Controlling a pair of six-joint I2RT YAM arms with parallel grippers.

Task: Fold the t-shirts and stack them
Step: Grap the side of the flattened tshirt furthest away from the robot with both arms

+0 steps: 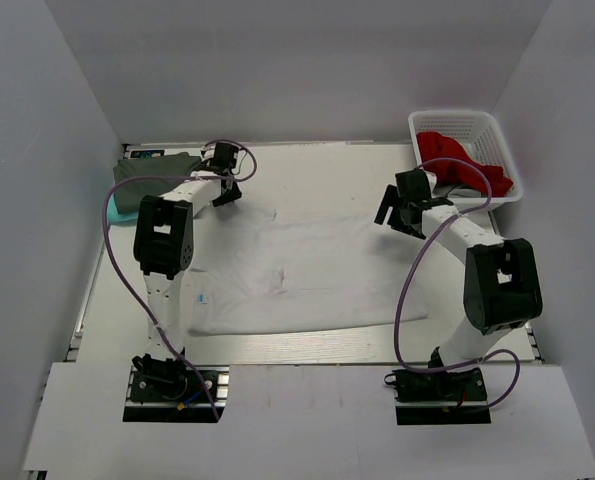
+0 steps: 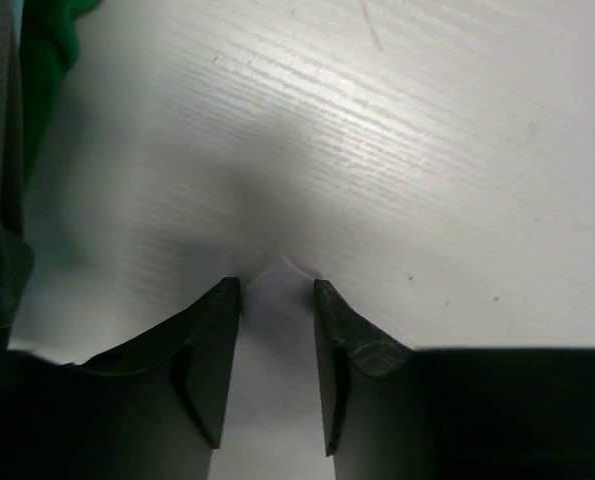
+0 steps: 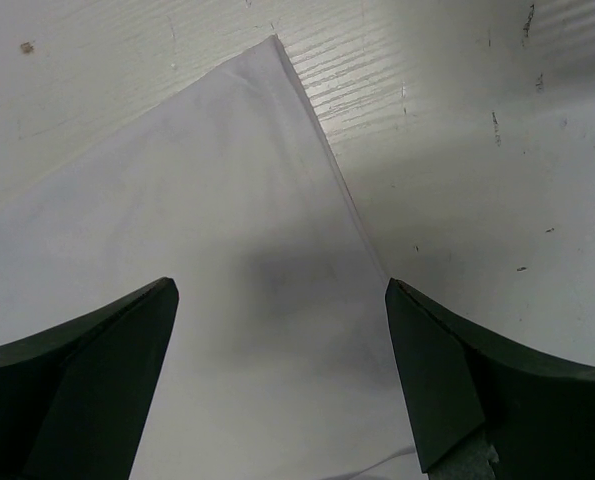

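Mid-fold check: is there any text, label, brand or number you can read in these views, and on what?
Nothing can be read in any view.
Small label on the white t-shirt: too small to read.
Wrist views: no writing at all.

White wood-grain table (image 1: 327, 165), plain white walls (image 1: 277, 60), soft even light
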